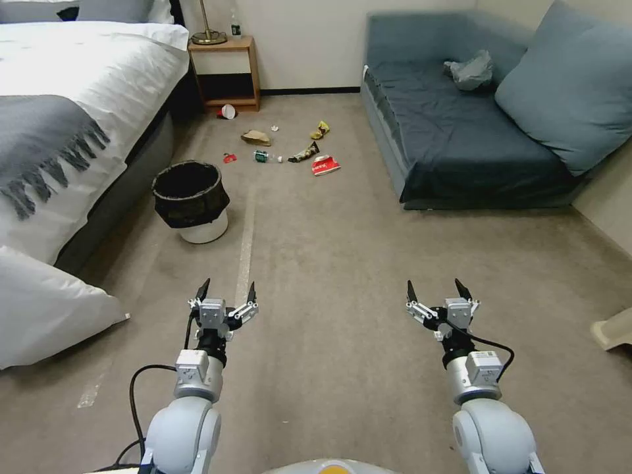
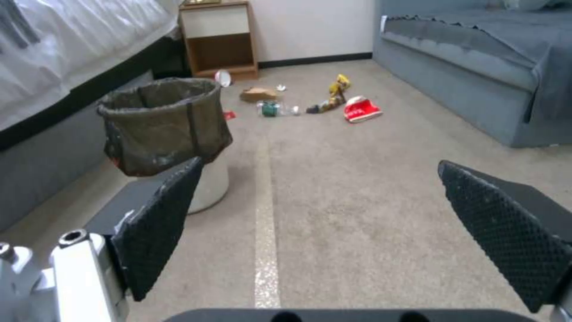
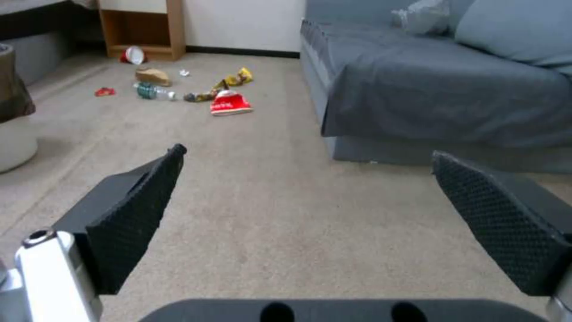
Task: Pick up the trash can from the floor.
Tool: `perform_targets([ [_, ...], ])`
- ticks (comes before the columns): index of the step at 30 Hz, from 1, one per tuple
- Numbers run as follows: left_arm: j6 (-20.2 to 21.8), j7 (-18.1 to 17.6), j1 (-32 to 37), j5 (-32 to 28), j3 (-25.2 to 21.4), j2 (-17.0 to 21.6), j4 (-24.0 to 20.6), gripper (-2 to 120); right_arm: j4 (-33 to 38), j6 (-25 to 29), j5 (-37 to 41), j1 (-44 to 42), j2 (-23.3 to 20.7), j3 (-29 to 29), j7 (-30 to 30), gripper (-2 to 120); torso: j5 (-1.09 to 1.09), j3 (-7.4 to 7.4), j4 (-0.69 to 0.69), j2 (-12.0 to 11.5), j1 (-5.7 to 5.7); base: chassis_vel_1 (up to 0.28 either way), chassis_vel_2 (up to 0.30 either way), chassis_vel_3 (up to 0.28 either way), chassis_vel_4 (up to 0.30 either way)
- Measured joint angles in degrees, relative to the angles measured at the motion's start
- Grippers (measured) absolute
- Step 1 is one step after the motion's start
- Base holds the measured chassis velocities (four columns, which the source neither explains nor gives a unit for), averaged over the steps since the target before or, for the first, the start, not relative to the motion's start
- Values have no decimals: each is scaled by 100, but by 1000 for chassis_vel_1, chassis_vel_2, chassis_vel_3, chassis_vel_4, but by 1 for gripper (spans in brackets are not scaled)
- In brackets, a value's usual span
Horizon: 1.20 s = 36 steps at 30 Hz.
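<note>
The trash can (image 1: 192,201), a small round white bin with a black bag folded over its rim, stands upright on the floor (image 1: 329,263) beside the bed. In the left wrist view the trash can (image 2: 164,129) sits ahead, off to one side of the fingers. My left gripper (image 1: 227,289) hovers open above the carpet, well short of the bin and a little to its right. Out on the right, my right gripper (image 1: 434,289) is open too and holds nothing. A sliver of the trash can (image 3: 13,120) shows at the edge of the right wrist view.
A bed (image 1: 79,118) with a fallen pillow (image 1: 46,309) lines the left. A blue sofa (image 1: 474,112) fills the right. Scattered litter (image 1: 289,148) and a red-and-white cup (image 1: 227,112) lie ahead near a wooden nightstand (image 1: 227,66). A pale tape strip (image 1: 245,250) crosses the carpet.
</note>
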Motion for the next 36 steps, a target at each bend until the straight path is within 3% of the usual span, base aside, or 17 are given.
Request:
perform_targets([
  [31,-19,2,2,-21,-34,9,2,98,25,50,-28,-50,8,-27,-10,100,0,0,0,0,0,0,0,0,0],
  [33,-106,-5,19,-91,-130,39,12,99,142,232,-151,-173,30,-105,-83,100,-3,0,0,0,0,0,0,0,0],
  [35,-573,-132,109,-447,-724,231,69,100,502,742,-443,-578,123,-388,-328,100,-3,0,-1,0,0,0,0,0,0],
  [36,-573,-132,109,-447,-724,231,69,100,502,742,-443,-578,123,-388,-328,100,-3,0,-1,0,0,0,0,0,0],
])
